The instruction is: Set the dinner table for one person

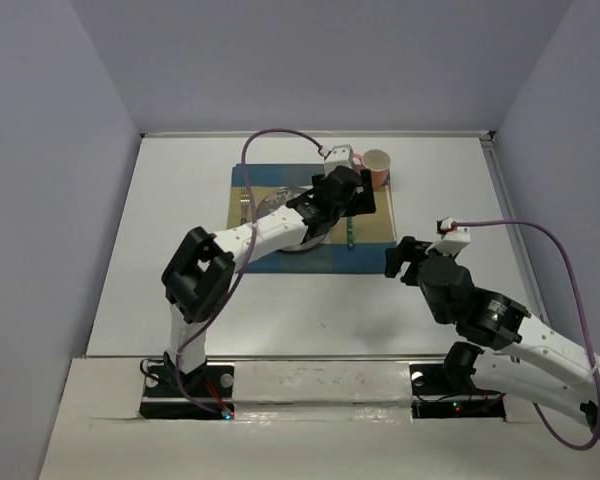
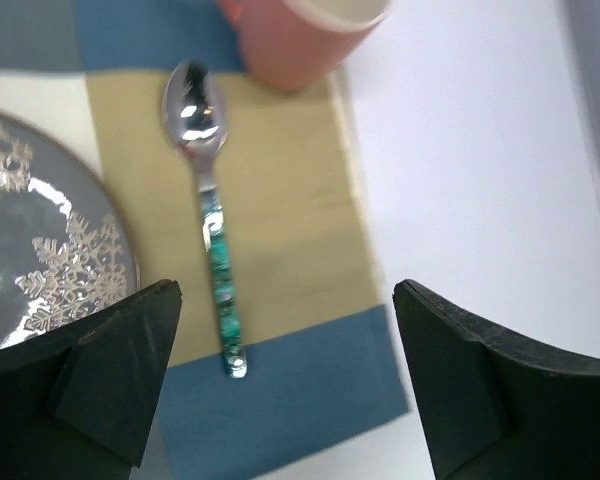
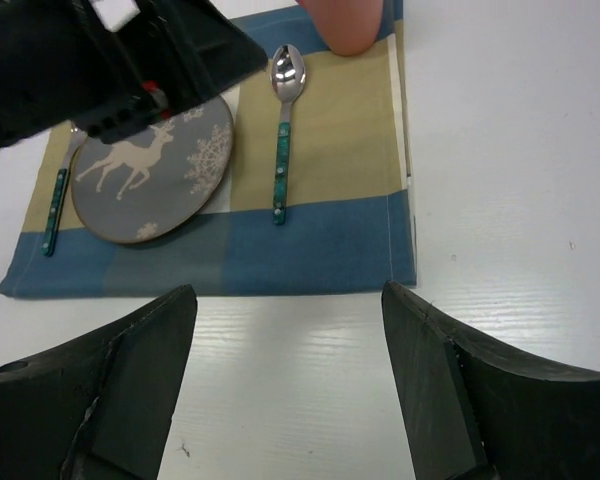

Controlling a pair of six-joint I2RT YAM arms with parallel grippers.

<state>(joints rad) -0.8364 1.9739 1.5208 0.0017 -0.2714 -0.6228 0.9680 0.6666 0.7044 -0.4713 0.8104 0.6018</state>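
The white dinner table (image 1: 180,290) bears a blue, tan and white patchwork mat (image 1: 320,262). On the mat lie a grey deer plate (image 3: 150,170), a teal-handled spoon (image 2: 215,230) to its right, a teal-handled fork (image 3: 55,205) to its left, and a pink cup (image 1: 377,165) at the far right corner. My left gripper (image 1: 358,195) hovers open and empty over the spoon, just near of the cup. My right gripper (image 1: 400,262) is open and empty over bare table, off the mat's near right corner. The left arm hides part of the plate in the top view.
Grey walls close the table on the left, the far side and the right. The left arm (image 3: 100,60) stretches across the mat over the plate. The arm bases stand at the near edge.
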